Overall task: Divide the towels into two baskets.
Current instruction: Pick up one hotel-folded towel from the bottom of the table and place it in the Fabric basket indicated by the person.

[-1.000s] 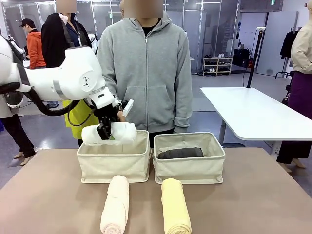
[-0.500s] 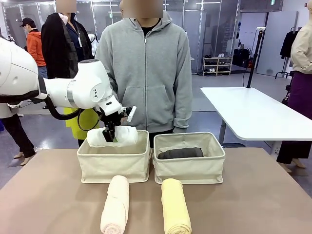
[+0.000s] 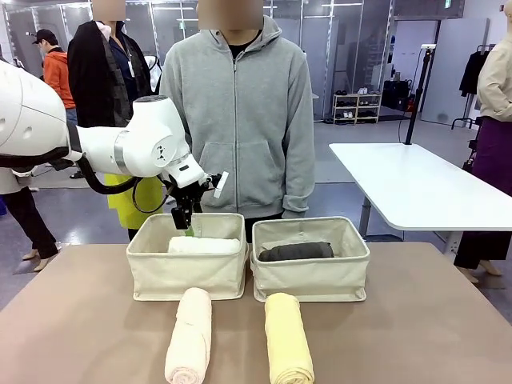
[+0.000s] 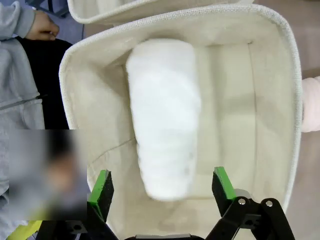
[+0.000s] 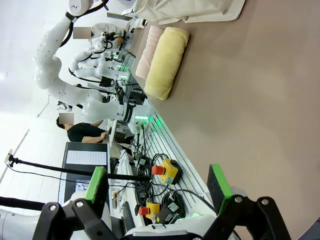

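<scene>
A white towel (image 3: pixel 204 246) lies free in the left basket (image 3: pixel 186 272). Just above that basket's back rim hangs my left gripper (image 3: pixel 186 221), open. In the left wrist view the white towel (image 4: pixel 165 115) rests on the basket's floor (image 4: pixel 240 100), below my open left gripper (image 4: pixel 162 189) and apart from its green pads. A dark grey towel (image 3: pixel 296 251) lies in the right basket (image 3: pixel 310 278). A cream towel (image 3: pixel 190 336) and a pale yellow towel (image 3: pixel 288 340) lie on the table in front of the baskets. My right gripper (image 5: pixel 156 184) is open, holding nothing, with the yellow towel (image 5: pixel 167 62) farther off.
A person in a grey hoodie (image 3: pixel 240 112) stands right behind the baskets, one hand (image 4: pixel 42 27) near the left basket's rim. The brown table (image 3: pixel 416 336) has free room at both sides of the towels. A white table (image 3: pixel 416 188) stands far right.
My left gripper has opened and let go of the white towel, which has dropped from rim height into the left basket. The gripper has moved down slightly.
</scene>
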Controlling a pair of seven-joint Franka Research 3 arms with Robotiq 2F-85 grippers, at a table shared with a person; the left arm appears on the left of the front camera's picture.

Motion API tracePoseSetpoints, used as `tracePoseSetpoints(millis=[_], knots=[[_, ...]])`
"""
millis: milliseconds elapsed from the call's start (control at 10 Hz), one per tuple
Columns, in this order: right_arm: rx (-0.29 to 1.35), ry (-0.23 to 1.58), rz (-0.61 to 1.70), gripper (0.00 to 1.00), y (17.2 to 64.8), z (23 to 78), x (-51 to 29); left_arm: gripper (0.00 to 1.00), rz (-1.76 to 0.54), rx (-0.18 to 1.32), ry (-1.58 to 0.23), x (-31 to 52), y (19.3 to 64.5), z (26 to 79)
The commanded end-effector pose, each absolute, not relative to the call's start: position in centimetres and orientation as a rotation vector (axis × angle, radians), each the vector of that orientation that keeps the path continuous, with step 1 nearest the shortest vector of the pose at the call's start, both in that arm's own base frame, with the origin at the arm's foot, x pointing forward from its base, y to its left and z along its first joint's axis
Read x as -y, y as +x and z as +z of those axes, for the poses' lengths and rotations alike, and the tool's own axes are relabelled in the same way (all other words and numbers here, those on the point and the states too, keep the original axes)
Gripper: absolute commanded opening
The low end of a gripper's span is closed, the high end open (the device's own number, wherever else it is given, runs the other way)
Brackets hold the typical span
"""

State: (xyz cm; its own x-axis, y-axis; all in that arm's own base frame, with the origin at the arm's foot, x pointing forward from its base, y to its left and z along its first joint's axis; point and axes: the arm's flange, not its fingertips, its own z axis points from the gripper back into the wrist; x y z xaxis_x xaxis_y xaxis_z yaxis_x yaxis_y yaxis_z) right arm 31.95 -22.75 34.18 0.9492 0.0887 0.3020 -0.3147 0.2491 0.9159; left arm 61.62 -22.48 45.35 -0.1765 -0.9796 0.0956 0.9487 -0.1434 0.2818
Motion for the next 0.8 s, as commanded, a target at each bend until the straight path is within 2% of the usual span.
tracePoseSetpoints(millis=[0,100,700], knots=[[0.221,1.291,0.285,1.0,31.8,34.3,22.6,1.0,-1.657,0.318,0.17,20.7,59.5,45.7],[0.221,1.291,0.285,1.0,31.8,34.3,22.6,1.0,-1.721,0.319,0.126,22.5,61.6,45.3],[0.221,1.291,0.285,1.0,31.8,34.3,22.6,1.0,-1.721,0.319,0.126,22.5,61.6,45.3]])
